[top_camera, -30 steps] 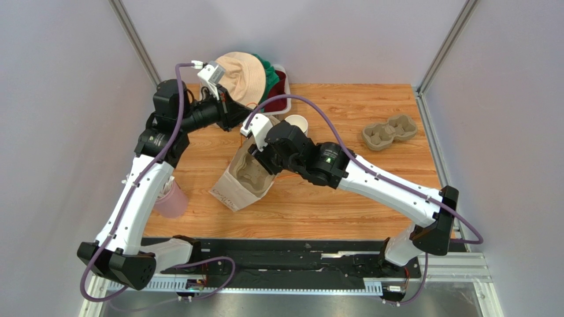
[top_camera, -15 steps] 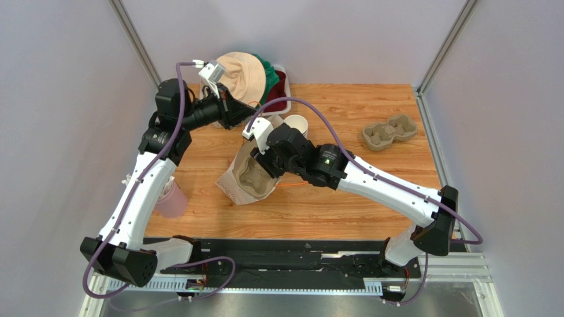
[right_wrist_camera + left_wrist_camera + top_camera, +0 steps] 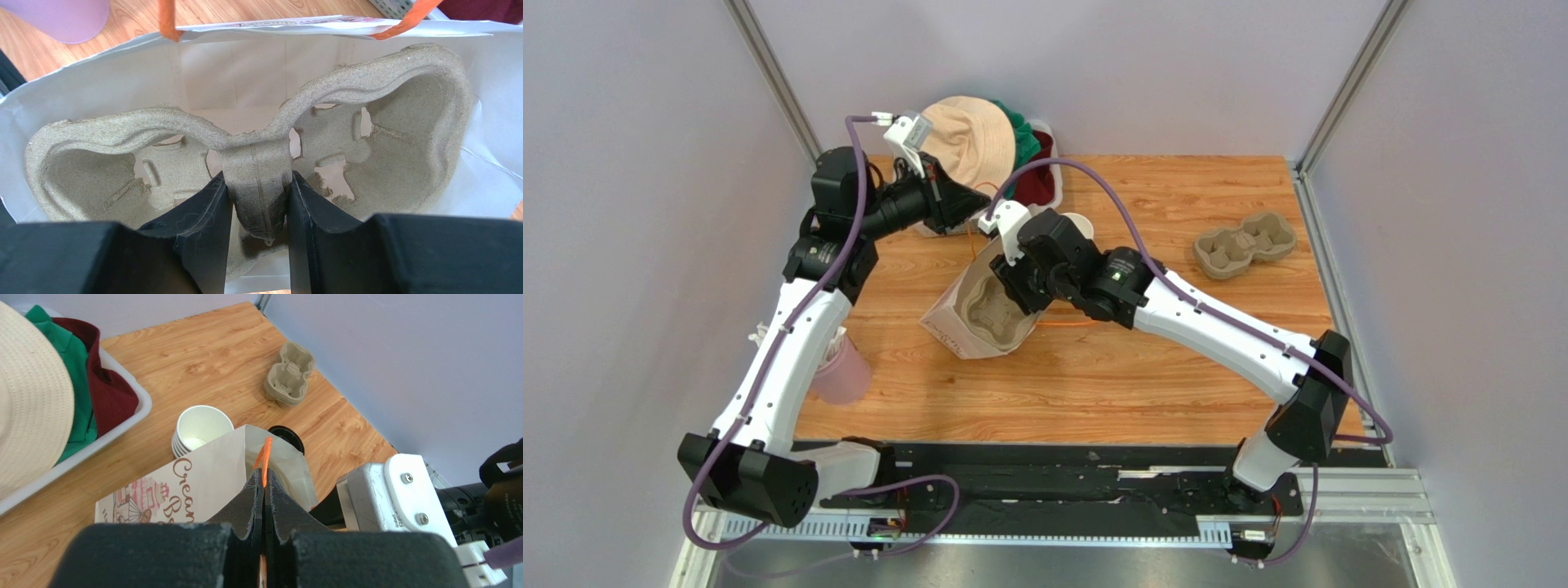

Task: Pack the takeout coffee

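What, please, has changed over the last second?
The right hand, shut on the pulp cup carrier, moved down a little, and the paper bag shifted too. The left hand stayed shut on the bag's orange handle; the spare carrier did not move.

Bright, even light, soft shadows; left gripper blurs near lens.

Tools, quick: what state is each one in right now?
Left tool: closed, pinching the orange handle of the paper bag.
Right tool: closed on the middle ridge of the pulp cup carrier inside the bag.
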{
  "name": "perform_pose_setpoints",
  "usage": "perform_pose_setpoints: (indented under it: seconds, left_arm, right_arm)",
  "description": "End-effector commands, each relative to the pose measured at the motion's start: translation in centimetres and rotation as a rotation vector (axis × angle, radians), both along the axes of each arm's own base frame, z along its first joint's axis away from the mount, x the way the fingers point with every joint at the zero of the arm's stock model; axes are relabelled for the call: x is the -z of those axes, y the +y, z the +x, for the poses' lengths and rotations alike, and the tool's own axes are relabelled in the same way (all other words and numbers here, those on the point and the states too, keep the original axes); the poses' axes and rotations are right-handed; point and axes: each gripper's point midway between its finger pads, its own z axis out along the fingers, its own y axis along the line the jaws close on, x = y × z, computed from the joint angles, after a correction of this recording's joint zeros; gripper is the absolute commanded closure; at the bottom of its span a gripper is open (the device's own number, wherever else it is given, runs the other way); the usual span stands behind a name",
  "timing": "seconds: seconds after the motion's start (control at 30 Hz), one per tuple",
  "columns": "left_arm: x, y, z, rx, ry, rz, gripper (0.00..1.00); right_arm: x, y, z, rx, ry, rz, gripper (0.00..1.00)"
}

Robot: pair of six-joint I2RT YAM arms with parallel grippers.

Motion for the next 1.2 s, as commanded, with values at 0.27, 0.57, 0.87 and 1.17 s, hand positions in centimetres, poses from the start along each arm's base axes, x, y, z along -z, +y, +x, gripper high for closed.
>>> perform_pose_setpoints:
  seconds: [0.27, 0.57, 0.87, 1.17]
  left_arm:
    - [-0.5, 2.6, 2.6, -0.139, 0.010, -0.048, 1.00]
    - [-0.2, 0.6, 0.8, -0.024, 0.102, -0.104, 1.00]
    - [-1.6, -2.1, -2.0, 0.107, 0.159, -0.173, 1.00]
    - [-0.9, -1.1, -0.5, 0.047, 0.185, -0.192, 1.00]
  right_arm:
    - [-3.1, 3.6, 2.0, -0.030, -0.004, 0.078, 0.72]
    - [-3.7, 2.0, 1.3, -0.026, -0.016, 0.082, 0.72]
    - [-6.6, -0.3, -0.4, -0.032, -0.044, 0.128, 0.71]
    - [-6.0, 0.8, -0.4, -0.057, -0.011, 0.111, 0.71]
